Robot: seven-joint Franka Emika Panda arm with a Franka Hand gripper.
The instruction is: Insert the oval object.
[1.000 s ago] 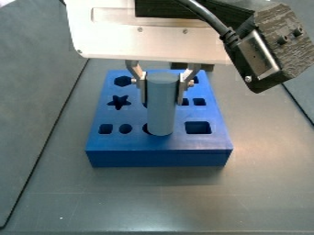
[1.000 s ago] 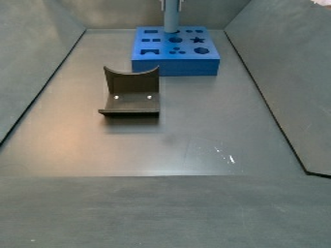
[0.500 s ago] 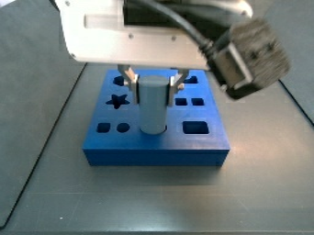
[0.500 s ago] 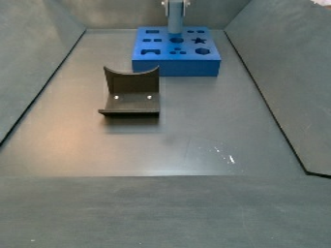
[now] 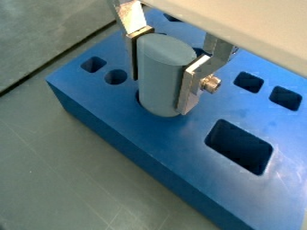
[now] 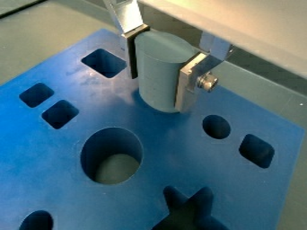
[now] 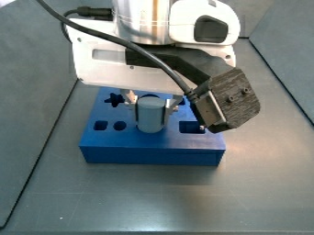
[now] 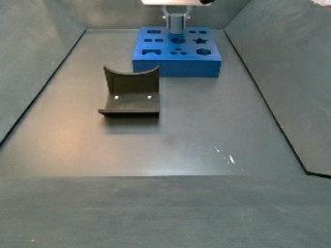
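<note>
The gripper (image 5: 164,56) is over the blue block (image 5: 180,166), its fingers (image 5: 196,77) clamped on the oval peg (image 5: 161,72). The peg stands upright with its lower end sunk in a hole of the block (image 7: 150,154). In a side view, the brown block (image 8: 130,93) sits well apart on the floor (image 8: 168,165).
</note>
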